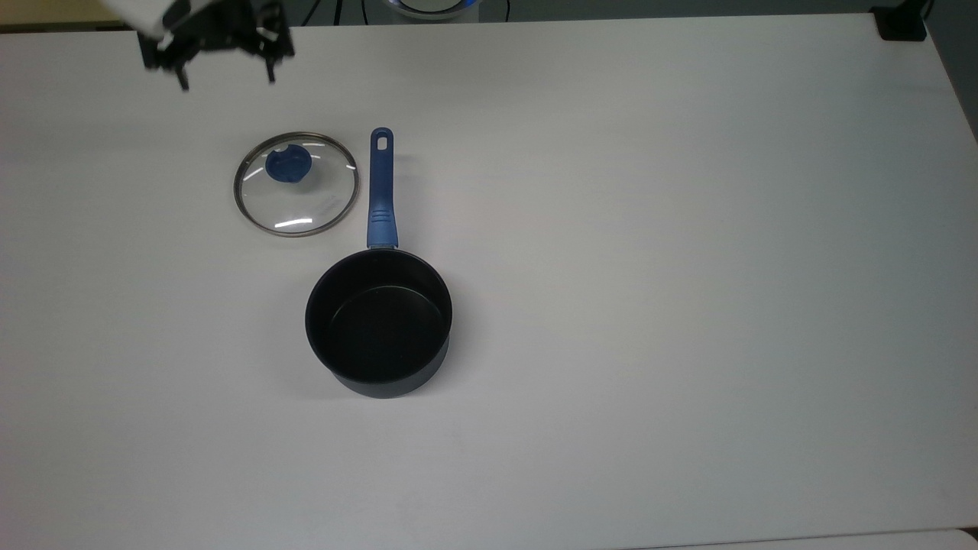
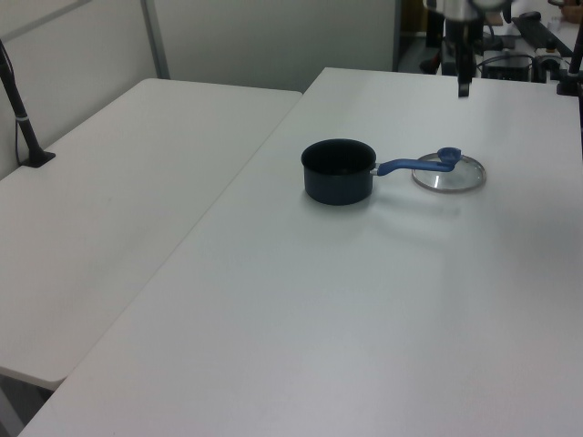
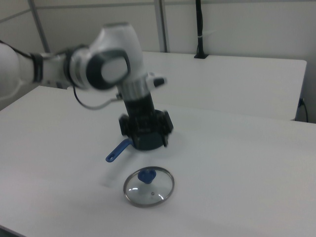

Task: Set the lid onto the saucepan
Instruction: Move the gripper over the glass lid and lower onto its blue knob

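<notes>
The lid [image 1: 296, 184], clear glass with a metal rim and a blue knob, lies flat on the white table [image 1: 688, 267], just to the top view's left of the saucepan's blue handle [image 1: 380, 191]. The saucepan [image 1: 378, 317] stands upright with nothing inside. My gripper [image 1: 227, 78] hangs open and holds nothing, above the table beyond the lid's far-left side in the top view. In the left view the gripper [image 2: 463, 84] hangs beyond the lid [image 2: 447, 173] and the saucepan [image 2: 338, 170]. In the right view the gripper [image 3: 144, 142] hides most of the pan; the handle [image 3: 118, 150] and lid [image 3: 148, 186] show.
A second white table [image 2: 109, 209] adjoins at the left view's left, with a black post [image 2: 23, 118] on it. A black clamp [image 1: 901, 23] sits at the table's far-right corner in the top view. Equipment stands beyond the far edge.
</notes>
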Available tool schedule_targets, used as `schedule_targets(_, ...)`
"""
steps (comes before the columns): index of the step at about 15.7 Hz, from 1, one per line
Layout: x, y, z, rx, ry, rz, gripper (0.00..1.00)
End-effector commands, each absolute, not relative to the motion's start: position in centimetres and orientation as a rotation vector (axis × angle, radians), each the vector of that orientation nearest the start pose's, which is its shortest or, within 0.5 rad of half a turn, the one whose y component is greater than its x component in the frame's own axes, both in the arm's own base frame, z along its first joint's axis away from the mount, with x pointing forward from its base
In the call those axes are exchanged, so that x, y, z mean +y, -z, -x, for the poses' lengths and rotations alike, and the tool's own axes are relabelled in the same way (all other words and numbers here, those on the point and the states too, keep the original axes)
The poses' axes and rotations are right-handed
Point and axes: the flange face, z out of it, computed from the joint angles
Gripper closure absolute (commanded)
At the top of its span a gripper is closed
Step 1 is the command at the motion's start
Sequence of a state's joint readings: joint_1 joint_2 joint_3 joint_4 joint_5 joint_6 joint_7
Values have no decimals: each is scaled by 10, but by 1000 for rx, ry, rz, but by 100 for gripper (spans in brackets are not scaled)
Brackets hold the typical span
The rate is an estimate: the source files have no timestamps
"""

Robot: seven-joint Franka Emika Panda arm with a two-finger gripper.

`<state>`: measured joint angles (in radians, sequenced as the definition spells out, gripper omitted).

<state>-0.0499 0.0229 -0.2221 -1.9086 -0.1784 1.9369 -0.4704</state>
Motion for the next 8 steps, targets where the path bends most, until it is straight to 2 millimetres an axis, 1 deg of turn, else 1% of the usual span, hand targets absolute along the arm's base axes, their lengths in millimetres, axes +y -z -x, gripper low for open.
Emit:
schedule_targets(1,-163,-408,-527,-501,-39,3277,0)
schedule_targets(3,-158,-388,-529,-491,-76,3265,0)
schedule_targets(5,-157,-379,-530,-483,-98,3255,0)
schedule_targets(8,-156,-357,-535,-479,-132,3243,0)
